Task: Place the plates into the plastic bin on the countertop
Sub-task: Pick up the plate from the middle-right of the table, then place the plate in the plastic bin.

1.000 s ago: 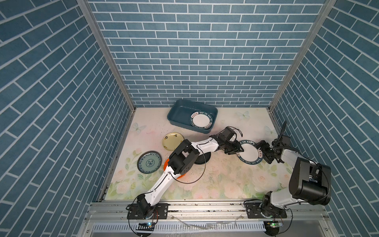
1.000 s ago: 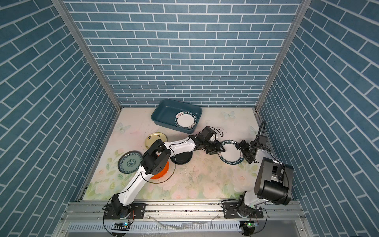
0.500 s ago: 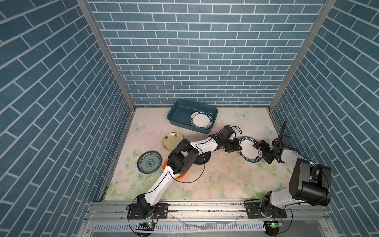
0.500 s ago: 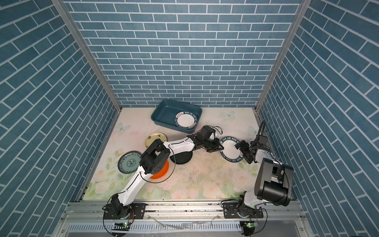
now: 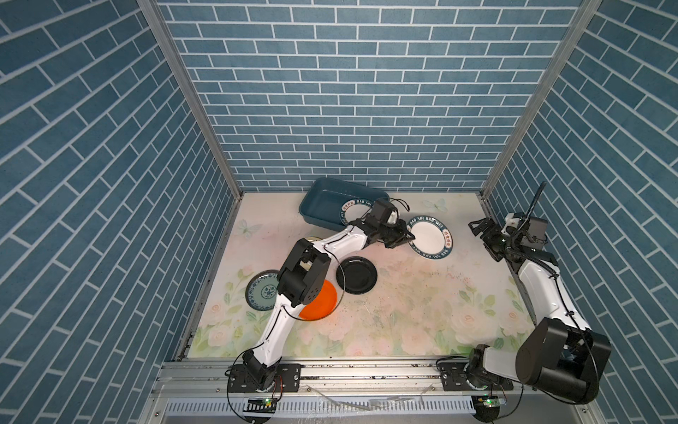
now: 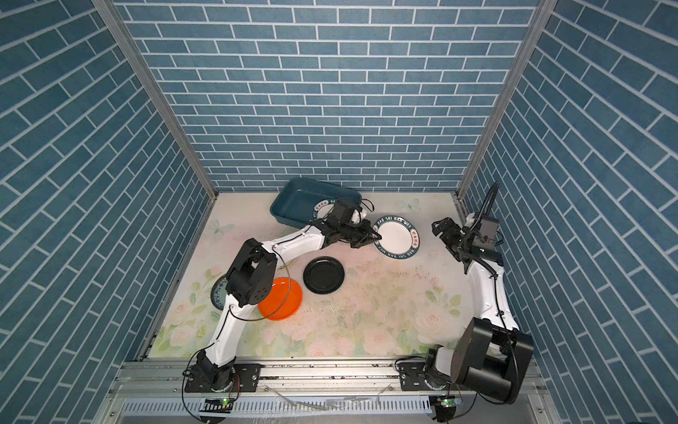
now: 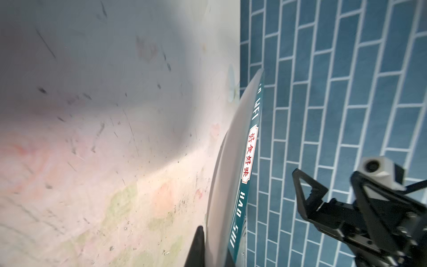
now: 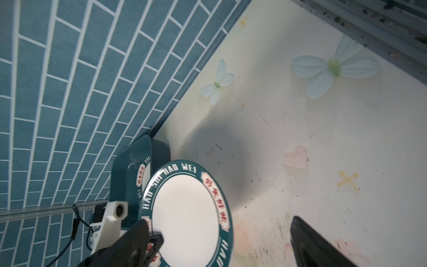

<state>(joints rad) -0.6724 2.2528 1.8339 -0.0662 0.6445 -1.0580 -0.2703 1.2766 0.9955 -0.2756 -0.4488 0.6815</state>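
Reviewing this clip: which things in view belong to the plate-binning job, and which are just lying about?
Job:
plastic bin
binned lettered plate
held lettered plate, in the left tool
black plate
orange plate
teal patterned plate
pale yellow plate, mostly hidden

Lying about (fixtures only):
brick walls
front rail

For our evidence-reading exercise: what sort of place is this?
Probably a staged robot test booth, not a real kitchen: printed blue brick walls, a floral countertop, and a metal rail carrying the left arm and right arm.
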